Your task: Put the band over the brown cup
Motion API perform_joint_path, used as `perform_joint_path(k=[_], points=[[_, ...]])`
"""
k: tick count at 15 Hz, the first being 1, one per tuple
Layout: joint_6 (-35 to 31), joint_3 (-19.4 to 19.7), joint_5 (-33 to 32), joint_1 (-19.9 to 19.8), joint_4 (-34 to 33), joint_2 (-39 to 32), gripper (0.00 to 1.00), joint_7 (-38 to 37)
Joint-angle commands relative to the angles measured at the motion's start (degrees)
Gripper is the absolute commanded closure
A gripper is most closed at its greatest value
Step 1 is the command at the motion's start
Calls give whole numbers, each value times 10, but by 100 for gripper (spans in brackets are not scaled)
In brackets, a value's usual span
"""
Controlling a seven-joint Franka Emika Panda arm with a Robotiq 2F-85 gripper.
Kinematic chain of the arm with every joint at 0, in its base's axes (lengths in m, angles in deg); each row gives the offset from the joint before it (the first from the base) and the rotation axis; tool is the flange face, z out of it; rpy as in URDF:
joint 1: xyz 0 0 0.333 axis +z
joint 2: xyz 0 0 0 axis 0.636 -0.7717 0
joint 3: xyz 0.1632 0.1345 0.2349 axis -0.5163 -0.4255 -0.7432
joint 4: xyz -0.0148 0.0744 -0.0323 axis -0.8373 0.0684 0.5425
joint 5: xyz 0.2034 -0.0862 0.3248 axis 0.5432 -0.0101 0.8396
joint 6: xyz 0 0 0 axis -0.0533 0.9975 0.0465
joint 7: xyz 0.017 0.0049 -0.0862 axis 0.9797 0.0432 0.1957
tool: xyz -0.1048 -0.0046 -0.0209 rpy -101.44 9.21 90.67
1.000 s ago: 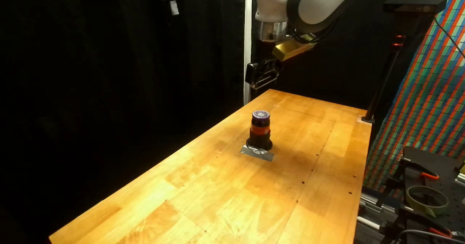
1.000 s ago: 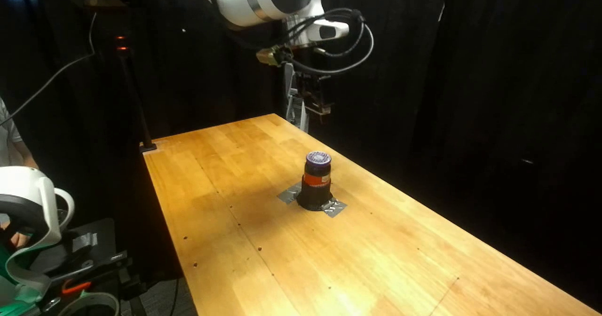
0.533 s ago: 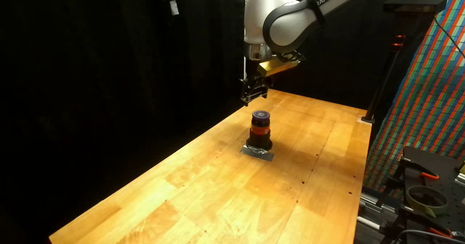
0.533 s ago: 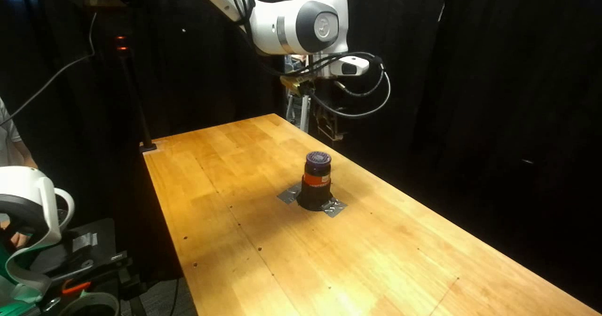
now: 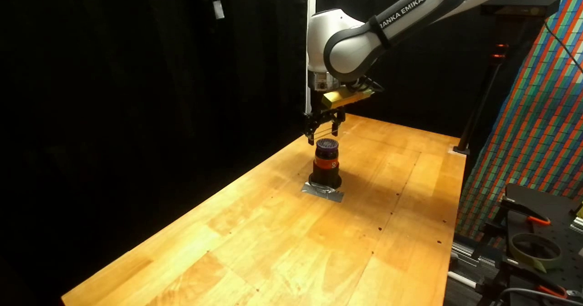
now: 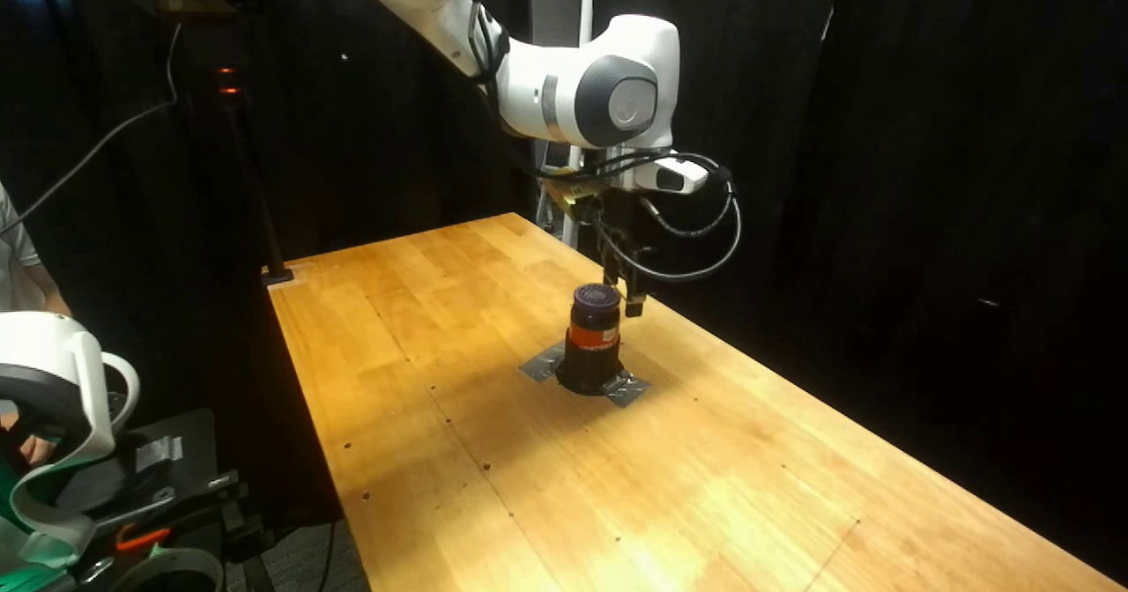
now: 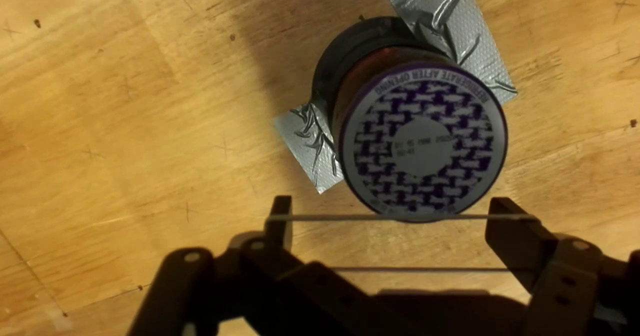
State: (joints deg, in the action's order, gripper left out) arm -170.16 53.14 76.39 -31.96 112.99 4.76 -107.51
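The brown cup (image 5: pixel 326 164) stands upright on the table, dark with an orange-red stripe and a purple-and-white patterned lid; it also shows in an exterior view (image 6: pixel 594 336). In the wrist view its lid (image 7: pixel 422 141) is seen from above. My gripper (image 7: pixel 392 215) is open, its two fingers wide apart. A thin band (image 7: pixel 332 217) is stretched between the fingers in two strands. One strand crosses the near edge of the lid in the wrist view. In both exterior views the gripper (image 5: pixel 323 138) is just above and behind the cup (image 6: pixel 622 297), apart from it.
Grey tape (image 7: pixel 445 26) holds the black base round the cup's foot to the wooden table (image 5: pixel 273 251). A dark post (image 5: pixel 478 96) with a box on top stands at the table's far corner. A dark cart (image 5: pixel 542 206) with a tape roll is beside the table.
The arm and gripper have moved down and towards the cup, from high behind it to just above it. The cup has not moved. The gripper's shadow now darkens the lid.
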Motion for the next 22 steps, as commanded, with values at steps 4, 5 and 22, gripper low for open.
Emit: perform_joint_path(k=[4, 5, 22], points=[[12, 5, 53, 3, -23, -30, 0, 21], [14, 5, 58, 2, -22, -31, 0, 22], [-8, -9, 101, 0, 143, 69, 0, 77]])
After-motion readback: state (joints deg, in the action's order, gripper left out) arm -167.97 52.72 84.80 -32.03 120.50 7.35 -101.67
